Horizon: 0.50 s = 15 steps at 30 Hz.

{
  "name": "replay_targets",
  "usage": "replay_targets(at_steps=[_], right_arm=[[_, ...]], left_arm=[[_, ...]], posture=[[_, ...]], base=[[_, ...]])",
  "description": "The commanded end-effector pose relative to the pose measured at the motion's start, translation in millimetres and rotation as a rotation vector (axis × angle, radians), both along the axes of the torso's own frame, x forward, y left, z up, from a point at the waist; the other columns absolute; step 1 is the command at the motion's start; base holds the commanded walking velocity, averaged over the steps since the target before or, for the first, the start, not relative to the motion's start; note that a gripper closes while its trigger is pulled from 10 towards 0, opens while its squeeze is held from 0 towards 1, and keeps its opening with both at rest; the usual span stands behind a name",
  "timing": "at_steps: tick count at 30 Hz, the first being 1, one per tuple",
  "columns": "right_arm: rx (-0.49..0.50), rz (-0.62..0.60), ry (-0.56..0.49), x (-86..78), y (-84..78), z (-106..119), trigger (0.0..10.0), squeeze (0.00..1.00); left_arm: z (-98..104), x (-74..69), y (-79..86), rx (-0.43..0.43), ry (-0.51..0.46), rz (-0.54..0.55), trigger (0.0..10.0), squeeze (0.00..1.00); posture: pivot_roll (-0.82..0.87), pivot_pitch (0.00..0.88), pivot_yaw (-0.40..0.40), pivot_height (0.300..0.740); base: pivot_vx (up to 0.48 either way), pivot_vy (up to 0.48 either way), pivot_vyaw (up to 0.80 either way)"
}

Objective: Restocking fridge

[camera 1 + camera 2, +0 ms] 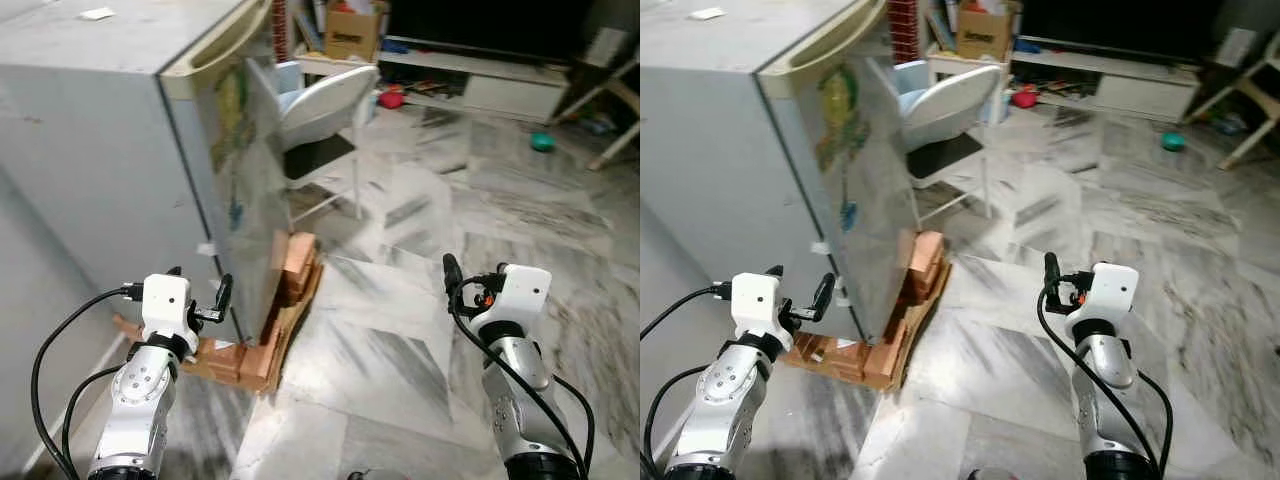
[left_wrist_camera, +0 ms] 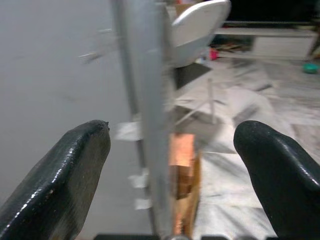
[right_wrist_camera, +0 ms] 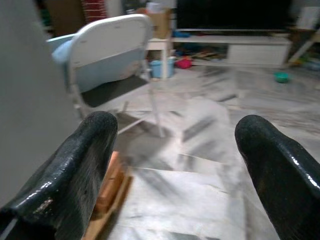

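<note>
you're standing at the front corner of the fridge [image 1: 110, 150], a grey cabinet with its door shut and stickers on the door face. it sits raised on a stack of bricks [image 1: 285, 300] and cardboard that pokes out from under the door side.

your left gripper [image 2: 170, 165] is held up just short of the fridge's corner edge, fingers spread wide and empty; in the left wrist view the door edge runs straight up between the two black fingers [image 2: 60, 175], with the grey side panel to one side and the bricks beyond. nothing is touching yet.

your right gripper [image 3: 175, 165] hangs over the marble floor [image 1: 420, 330], well apart from the fridge on its door side. its fingers are also wide open, holding nothing.

past the fridge's door, a white folding chair [image 1: 325, 120] with a dark seat stands near the far front corner. well beyond the fridge, a low white tv bench [image 1: 480, 80] runs along the wall, with a cardboard box [image 1: 352, 30] beside it and a small teal bowl [image 1: 542, 142] on the floor.
</note>
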State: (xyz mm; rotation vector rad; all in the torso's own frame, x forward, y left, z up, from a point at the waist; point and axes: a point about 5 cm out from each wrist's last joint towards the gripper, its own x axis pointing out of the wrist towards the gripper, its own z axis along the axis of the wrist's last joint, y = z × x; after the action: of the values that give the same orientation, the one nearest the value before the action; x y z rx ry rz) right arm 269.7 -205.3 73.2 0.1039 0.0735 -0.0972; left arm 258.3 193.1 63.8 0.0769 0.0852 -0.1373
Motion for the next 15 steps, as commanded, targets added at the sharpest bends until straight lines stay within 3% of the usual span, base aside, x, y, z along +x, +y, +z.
replay_targets(at_steps=[1, 7, 11, 15], right_arm=[[0.000, 0.009, -0.007, 4.0, 3.7, 2.2, 10.0, 0.00], [-0.005, 0.013, -0.005, 4.5, 4.5, 2.4, 10.0, 0.00], [-0.005, 0.014, 0.005, 4.7, 4.5, 0.9, 10.0, 0.00], [-0.006, 0.017, 0.010, 4.9, 4.9, 0.2, 10.0, 0.00]], left_arm=[[-0.5, -0.5, 3.4, 0.006, 0.003, 0.005, 10.0, 0.00], [-1.5, -1.5, 2.5, 0.004, 0.005, 0.005, 10.0, 0.00], [-1.8, -1.7, 2.4, 0.006, 0.007, 0.007, 10.0, 0.00], [-2.0, -1.9, 2.6, 0.007, 0.008, 0.009, 10.0, 0.00]], posture=[[0.00, 0.000, -0.037, 0.740], [0.00, 0.000, -0.039, 0.740], [0.00, 0.000, -0.040, 0.740], [-0.01, 0.000, -0.041, 0.740]], base=[[0.315, 0.292, 0.00], [0.295, 0.286, 0.00], [0.000, 0.000, 0.00], [0.000, 0.000, -0.80]])
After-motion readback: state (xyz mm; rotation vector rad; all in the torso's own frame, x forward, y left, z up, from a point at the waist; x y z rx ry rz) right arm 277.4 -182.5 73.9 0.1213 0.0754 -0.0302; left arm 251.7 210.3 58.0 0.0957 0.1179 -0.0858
